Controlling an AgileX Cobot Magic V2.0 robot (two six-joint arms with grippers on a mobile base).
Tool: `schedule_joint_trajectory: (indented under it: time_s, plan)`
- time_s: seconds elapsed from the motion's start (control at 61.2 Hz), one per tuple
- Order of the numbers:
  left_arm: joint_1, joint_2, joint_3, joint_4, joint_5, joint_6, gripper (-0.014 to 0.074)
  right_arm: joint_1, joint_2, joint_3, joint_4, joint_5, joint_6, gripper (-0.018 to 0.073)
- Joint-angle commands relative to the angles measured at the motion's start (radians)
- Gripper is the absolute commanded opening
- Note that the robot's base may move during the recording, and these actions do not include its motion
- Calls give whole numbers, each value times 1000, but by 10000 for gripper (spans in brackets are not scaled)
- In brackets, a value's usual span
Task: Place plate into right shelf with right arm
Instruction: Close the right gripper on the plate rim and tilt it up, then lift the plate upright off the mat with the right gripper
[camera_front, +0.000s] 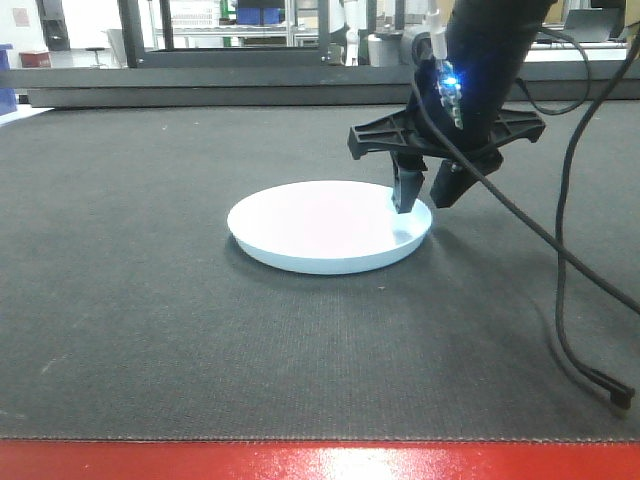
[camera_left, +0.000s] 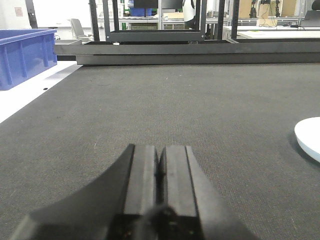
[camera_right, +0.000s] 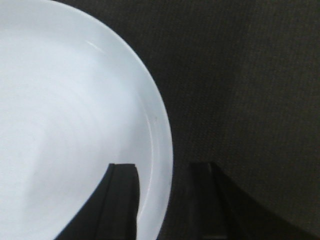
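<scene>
The white plate lies flat on the dark mat, a little right of the middle. My right gripper hangs over the plate's right rim, pointing down and open. One finger is over the inside of the plate and the other is over the mat outside it. In the right wrist view the plate fills the left side and the rim runs through the gap of the right gripper. My left gripper is shut and empty, low over the mat, with the plate's edge far to its right. The right shelf is out of view.
Black cables trail from the right arm down onto the mat at the right. A red table edge runs along the front. A low black frame borders the far side. A blue bin stands beyond the mat's left edge.
</scene>
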Motion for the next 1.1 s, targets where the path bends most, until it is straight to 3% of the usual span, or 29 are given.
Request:
schedule_joint_trajectory:
  time_s: [0.0,0.196,0.409,0.752,1.079]
  plan:
    - [-7,-11,-15,-2,-90,-2,-47,0,-37,-37,-29,-55,0,332]
    - [-7,-11,-15,-2,-90,-2,-47,0,-17,-37,-34,-67,0,293]
    - [-7,-11,-15,-2,-90,-2,-47,6,-11,-37,-60,-72,0,37]
    - [-7,-11,-15,-2,-90,-2,-47,6,-121,-18,-64,-61,0,55]
    - [-7,-11,-15,-2,-90,-2,-47,-6,-454,291,-90,-166,-9,55]
